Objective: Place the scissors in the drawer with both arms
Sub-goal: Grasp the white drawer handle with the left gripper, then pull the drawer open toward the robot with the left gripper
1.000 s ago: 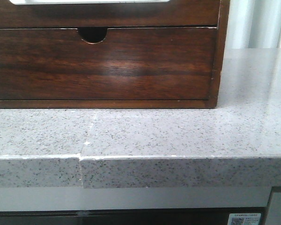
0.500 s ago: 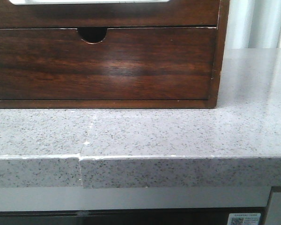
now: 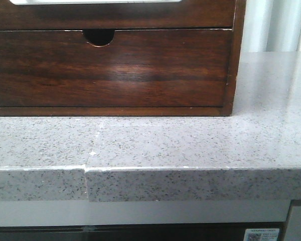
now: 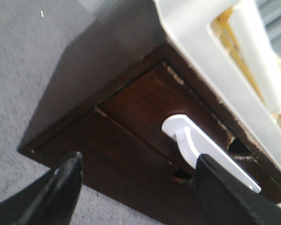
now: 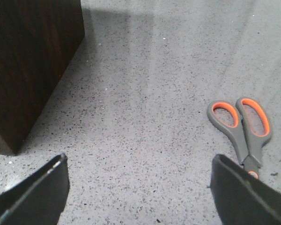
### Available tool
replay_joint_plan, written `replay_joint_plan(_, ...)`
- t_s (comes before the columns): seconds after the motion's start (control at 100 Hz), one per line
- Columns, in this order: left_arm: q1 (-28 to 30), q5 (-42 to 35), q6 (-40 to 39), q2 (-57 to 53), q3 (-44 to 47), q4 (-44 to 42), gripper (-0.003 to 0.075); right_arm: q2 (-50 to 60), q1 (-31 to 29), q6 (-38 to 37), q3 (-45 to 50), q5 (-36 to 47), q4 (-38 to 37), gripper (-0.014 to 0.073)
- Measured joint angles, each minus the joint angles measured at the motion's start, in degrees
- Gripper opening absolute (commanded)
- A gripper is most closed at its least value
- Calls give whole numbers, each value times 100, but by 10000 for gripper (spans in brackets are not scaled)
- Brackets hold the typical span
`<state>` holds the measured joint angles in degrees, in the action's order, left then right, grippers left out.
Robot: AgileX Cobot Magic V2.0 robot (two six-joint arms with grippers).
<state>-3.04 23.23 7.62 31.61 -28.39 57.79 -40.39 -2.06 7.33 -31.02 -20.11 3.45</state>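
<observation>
The scissors (image 5: 246, 133), grey with orange-lined handles, lie flat on the speckled counter in the right wrist view, handles pointing away. My right gripper (image 5: 138, 161) is open and empty above the counter, and the scissors lie just beyond one finger (image 5: 243, 197). The drawer (image 3: 210, 15) is the plain dark wooden front at the top of the front view, with its white handle just showing. My left gripper (image 4: 138, 161) is open and empty, close to the cabinet's front (image 4: 131, 140). A white curved piece (image 4: 187, 138) sits by one finger. Neither gripper shows in the front view.
Below the drawer is a front with a half-round finger notch (image 3: 99, 36). The cabinet stands at the back of the grey speckled counter (image 3: 190, 145), whose front edge (image 3: 190, 183) is near. The cabinet's side (image 5: 33, 61) stands off to one side of my right gripper.
</observation>
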Motion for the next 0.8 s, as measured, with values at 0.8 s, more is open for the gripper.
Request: replay_joint_plan(0.8,-397,1895,4184,3346,-853,4404,461,-35,0,0,0,21,32,556)
